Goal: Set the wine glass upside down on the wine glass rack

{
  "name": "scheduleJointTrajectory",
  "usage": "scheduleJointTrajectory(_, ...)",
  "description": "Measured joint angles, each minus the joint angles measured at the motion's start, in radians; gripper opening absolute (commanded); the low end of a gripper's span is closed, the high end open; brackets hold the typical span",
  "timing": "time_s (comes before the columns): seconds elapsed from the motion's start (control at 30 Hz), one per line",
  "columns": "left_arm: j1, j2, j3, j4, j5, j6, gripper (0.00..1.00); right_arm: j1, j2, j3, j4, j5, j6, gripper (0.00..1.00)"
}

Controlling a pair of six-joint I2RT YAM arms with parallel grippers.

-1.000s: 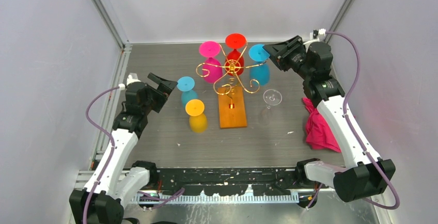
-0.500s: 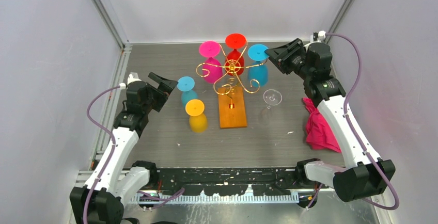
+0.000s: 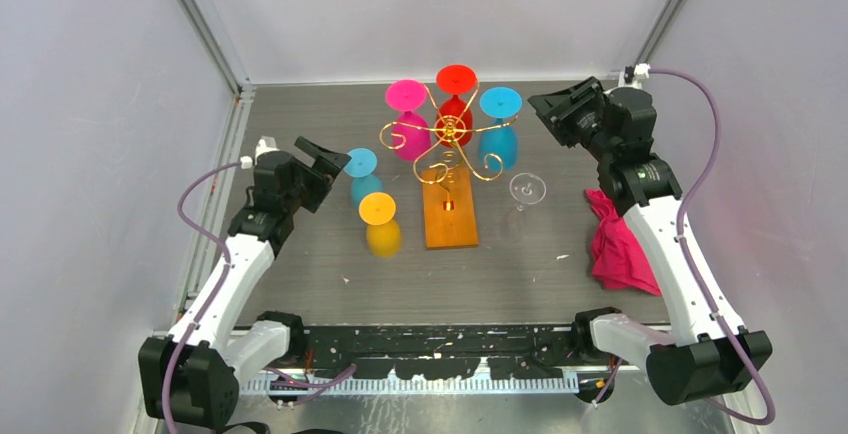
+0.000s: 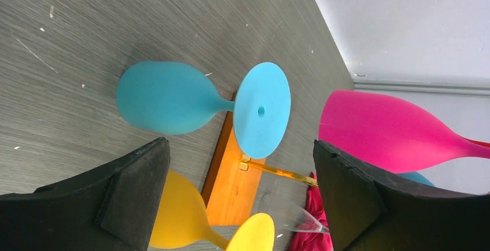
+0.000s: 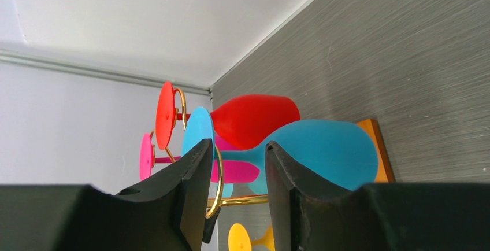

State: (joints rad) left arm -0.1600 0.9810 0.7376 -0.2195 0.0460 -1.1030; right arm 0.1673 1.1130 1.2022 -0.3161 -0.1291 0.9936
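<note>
So compared to a second ago, the right tool [image 3: 547, 119] has backed off from the blue glass [image 3: 502, 129] hanging on the wine glass rack [image 3: 452, 144]. Before, it was right up against that glass's foot; now it's slightly apart from it, off to the right, with its fingers a little apart and nothing between them. The left tool [image 3: 332, 176] has crept in toward the light-blue wine glass [image 3: 362, 179], which stands bowl-down on the desk [image 3: 300, 254] left of the rack. Its fingers are spread wide. In the left wrist view the glass's round foot sits in the gap between them with space on both sides, so no grip. Nothing else has shifted. The rack stands mid-desk on its orange wooden base [image 3: 449, 219], with a pink glass [image 3: 409, 124], a red glass [image 3: 455, 99] and the blue one all hung upside down on it. A yellow glass [image 3: 381, 224] stands bowl-down just on the near side of the light-blue one, pretty tight next to it and just beside the base. A clear glass [image 3: 526, 194] stands upside down on the right of the base. A pink cloth [image 3: 620, 249] lies further right, under the right arm.
</note>
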Motion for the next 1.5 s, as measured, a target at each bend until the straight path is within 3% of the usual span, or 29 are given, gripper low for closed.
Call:
scheduleJointTrajectory(0.3, -0.043, 0.083, 0.002, 0.067, -0.002, -0.029, 0.86, -0.015, -0.026, 0.0, -0.014, 0.057, -0.005, 0.45)
scheduleJointTrajectory(0.8, -0.056, 0.158, 0.0, 0.211, -0.045, -0.102, 0.61, -0.026, -0.026, 0.0, -0.015, 0.084, -0.013, 0.44)
scheduleJointTrajectory(0.97, -0.056, 0.179, -0.005, 0.238, -0.044, -0.11, 0.59, -0.025, -0.026, 0.0, -0.015, 0.092, -0.013, 0.43)
scheduleJointTrajectory(1.4, -0.056, 0.18, -0.069, 0.284, -0.021, -0.12, 0.32, -0.026, -0.019, 0.0, -0.014, 0.103, -0.013, 0.42)
scheduleJointTrajectory(1.5, -0.056, 0.174, -0.089, 0.296, -0.019, -0.124, 0.3, -0.026, -0.019, 0.0, -0.015, 0.103, -0.013, 0.41)
